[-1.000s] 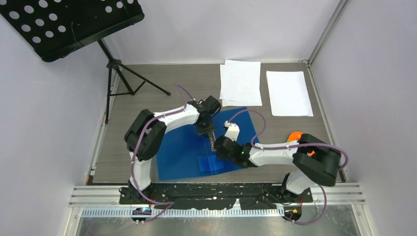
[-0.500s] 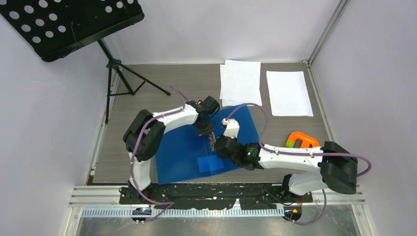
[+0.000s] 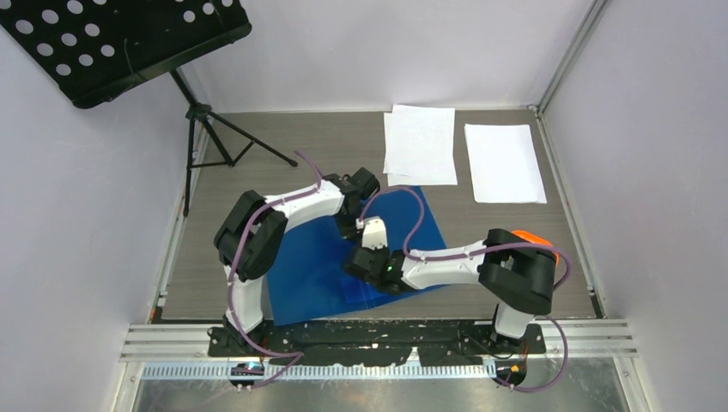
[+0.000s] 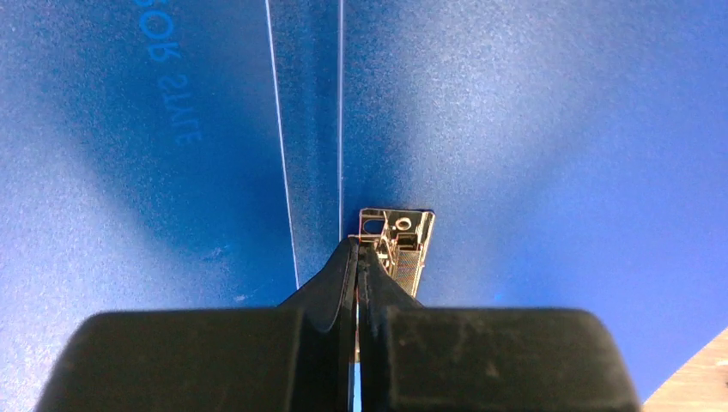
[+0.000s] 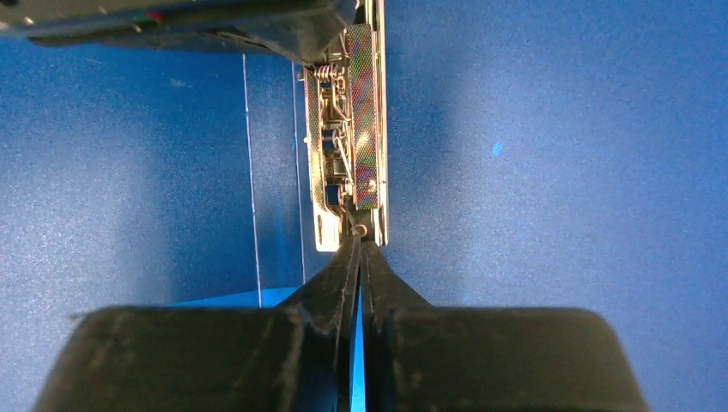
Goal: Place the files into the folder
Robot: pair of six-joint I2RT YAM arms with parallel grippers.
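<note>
The blue folder (image 3: 309, 266) lies open on the table, its metal clip (image 5: 348, 137) along the spine. My left gripper (image 3: 350, 225) is shut, and in the left wrist view its tips (image 4: 358, 249) touch one end of the clip (image 4: 403, 245). My right gripper (image 3: 365, 257) is shut, and its tips (image 5: 360, 239) touch the clip's other end at a small pin. The two grippers face each other over the clip. The files lie as two white paper stacks (image 3: 420, 144) (image 3: 504, 162) at the back of the table, outside the folder.
A black music stand (image 3: 120, 43) on a tripod (image 3: 215, 137) stands at the back left. An orange object (image 3: 525, 236) lies on the right, partly behind my right arm. Grey walls close in both sides.
My right arm has folded and swung left, its gripper tips staying close to the clip. The folder has shifted slightly left. My left gripper has barely moved.
</note>
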